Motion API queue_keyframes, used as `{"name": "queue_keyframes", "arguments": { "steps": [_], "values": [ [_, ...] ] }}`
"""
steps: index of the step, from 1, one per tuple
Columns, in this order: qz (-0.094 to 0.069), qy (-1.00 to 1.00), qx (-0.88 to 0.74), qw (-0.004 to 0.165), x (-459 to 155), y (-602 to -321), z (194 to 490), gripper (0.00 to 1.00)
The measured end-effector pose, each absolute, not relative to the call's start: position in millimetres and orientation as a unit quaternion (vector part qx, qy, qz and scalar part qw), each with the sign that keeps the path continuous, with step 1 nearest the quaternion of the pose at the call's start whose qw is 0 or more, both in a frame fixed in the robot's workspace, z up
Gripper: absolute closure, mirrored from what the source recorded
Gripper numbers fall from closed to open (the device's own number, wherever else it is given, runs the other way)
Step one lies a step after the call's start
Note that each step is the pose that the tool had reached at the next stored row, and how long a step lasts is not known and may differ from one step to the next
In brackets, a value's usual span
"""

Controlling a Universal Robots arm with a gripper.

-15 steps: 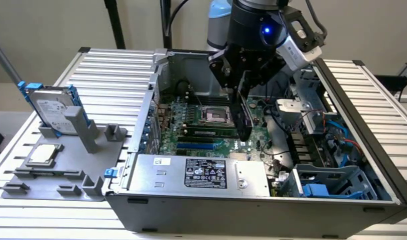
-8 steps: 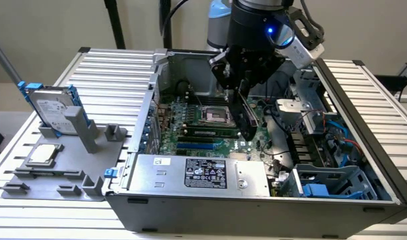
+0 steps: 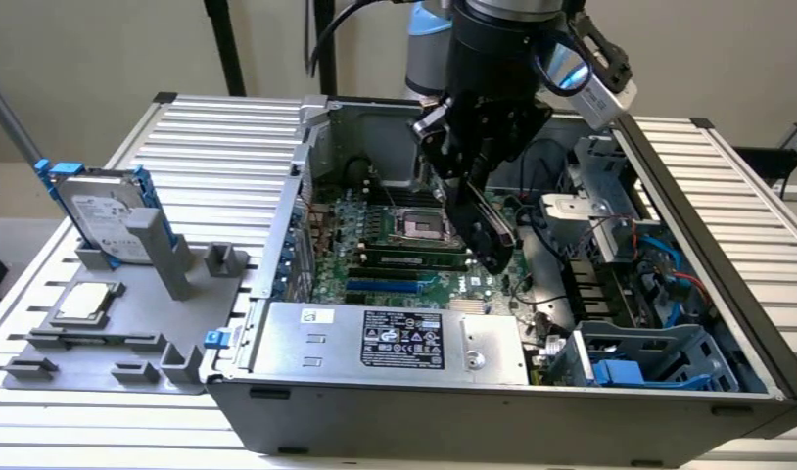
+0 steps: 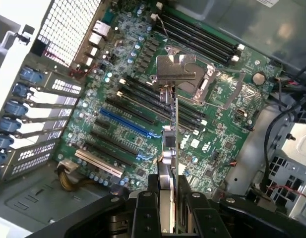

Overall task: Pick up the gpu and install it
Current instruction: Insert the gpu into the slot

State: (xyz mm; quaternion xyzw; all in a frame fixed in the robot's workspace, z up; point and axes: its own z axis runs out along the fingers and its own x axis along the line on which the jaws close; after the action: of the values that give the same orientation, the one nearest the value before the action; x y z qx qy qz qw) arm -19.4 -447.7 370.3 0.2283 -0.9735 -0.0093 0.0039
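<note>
Open computer case [image 3: 503,421] lies on a slatted metal table [image 3: 229,137], with the motherboard [image 3: 372,211] exposed.

Gripper [image 3: 467,174]: positioned inside the case opening, above the middle of the motherboard. From the wrist view the gripper [image 4: 167,198] has its two black fingers [image 4: 145,213] clamped on either face of the gpu [image 4: 171,148].

Gpu: held in the gripper and seen edge-on as a thin blade, with its silvery end bracket [image 4: 175,69] at the end farthest from the fingers. In the exterior view the gpu [image 3: 491,240] is mostly hidden behind the gripper's black finger, reaching away towards the back of the case. It sits over the green board near the CPU socket [image 3: 418,227] and is not seated in any slot. Whether its lower end touches the board cannot be told.

Expansion slots: the blue slot [image 4: 125,124] and the black slots beside it are unoccupied.

Outside the case, at the exterior view's left: a grey fixture tray [image 3: 151,304] carries a hard drive [image 3: 105,211] with blue side rails, standing upright, and a square silver chip [image 3: 88,302], lying flat.
</note>
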Motion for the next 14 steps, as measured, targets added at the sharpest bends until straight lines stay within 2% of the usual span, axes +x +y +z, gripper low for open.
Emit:
{"name": "queue_keyframes", "arguments": {
  "steps": [14],
  "values": [
    [-0.009, -0.937, 0.35, 0.005, -19.4, -447.7, 365.9, 0.73]
  ]
}}
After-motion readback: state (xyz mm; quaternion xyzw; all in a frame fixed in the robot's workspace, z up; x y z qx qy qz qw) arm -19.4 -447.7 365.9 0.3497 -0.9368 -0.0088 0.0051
